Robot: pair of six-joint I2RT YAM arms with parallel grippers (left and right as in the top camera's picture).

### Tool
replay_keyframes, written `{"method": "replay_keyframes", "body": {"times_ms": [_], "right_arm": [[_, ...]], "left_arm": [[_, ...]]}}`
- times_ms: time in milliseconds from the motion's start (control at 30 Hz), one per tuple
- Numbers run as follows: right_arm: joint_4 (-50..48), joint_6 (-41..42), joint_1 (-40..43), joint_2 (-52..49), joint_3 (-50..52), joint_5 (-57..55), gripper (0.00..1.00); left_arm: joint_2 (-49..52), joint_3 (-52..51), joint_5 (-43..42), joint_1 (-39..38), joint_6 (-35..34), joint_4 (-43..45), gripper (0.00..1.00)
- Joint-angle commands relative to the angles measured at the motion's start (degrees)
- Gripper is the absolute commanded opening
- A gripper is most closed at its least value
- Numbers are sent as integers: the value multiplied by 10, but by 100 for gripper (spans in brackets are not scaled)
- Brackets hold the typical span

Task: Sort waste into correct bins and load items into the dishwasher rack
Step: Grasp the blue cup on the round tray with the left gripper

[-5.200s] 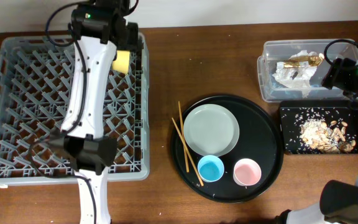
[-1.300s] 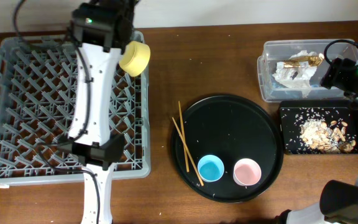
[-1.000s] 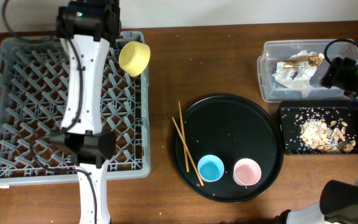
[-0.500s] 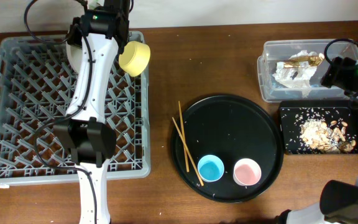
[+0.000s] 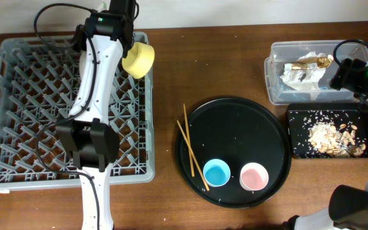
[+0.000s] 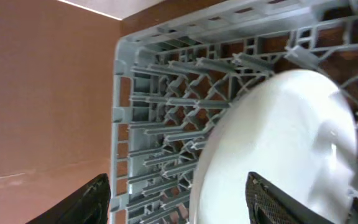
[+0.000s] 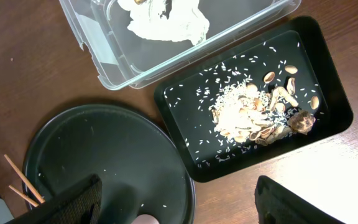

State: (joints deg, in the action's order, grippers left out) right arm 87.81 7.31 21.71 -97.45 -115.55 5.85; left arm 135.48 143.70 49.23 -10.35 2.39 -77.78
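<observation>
Left gripper: fingers spread wide, not clamping anything. It's at the far edge of the rack. The pale plate sits straight ahead of it among the pegs and looks parked on edge. The arm hides the plate in the overhead view. The yellow bowl is at the rack's far right corner, just right of the wrist.

Right gripper: open, empty, hanging over the bins, where the clear tub meets the black scrap tray.

Waste looks sorted: tissue and wrapper are in the clear tub, scraps in the black tray.

Left to load: chopsticks, blue cup, pink cup, all on the round tray.

Key geometry: the chopsticks lie on the tray's left rim, long axis far-to-near and slightly skewed, so they're right of and nearer than the left gripper. They're on the rack side, so my call is the left arm. The jaws should close across the sticks, left-right. The pink cup sits closer to the right arm.
</observation>
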Motion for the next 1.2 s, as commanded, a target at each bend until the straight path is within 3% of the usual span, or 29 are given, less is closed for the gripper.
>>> {"method": "replay_keyframes", "body": {"times_ms": [0,33,67,233,267,367,500,567,667,900,1033,1167], "right_arm": [[-1,0,1,3,-1,0,80],[-1,0,1,3,-1,0,83],[-1,0,1,3,-1,3,98],[8,0,1,3,-1,69,98],[13,0,1,3,-1,79,98],[42,0,1,3,-1,97,99],[76,-11,1,3,-1,96,99],[77,-11,0,3,-1,96,99],[77,-11,-17,3,-1,96,99],[72,-11,-50,3,-1,70,99],[89,-11,-72,3,8,73,100],[94,-10,-163,3,71,72,92]], "left_arm": [[-28,96,-147,4,0,-26,70],[-39,126,-190,4,0,-37,70],[-60,162,-250,4,1,-57,74],[-164,215,-445,0,0,-180,77],[-173,214,-464,0,0,-189,71],[-184,197,-641,-10,0,-189,67],[-183,38,-647,-80,0,-183,68],[-183,-106,-647,-136,-2,-112,68],[-183,-227,-647,-212,-2,-16,68],[-183,-347,-642,-308,-33,39,62],[-183,-363,-594,-300,-74,38,61],[-200,-363,-604,-241,-75,36,61]]}}
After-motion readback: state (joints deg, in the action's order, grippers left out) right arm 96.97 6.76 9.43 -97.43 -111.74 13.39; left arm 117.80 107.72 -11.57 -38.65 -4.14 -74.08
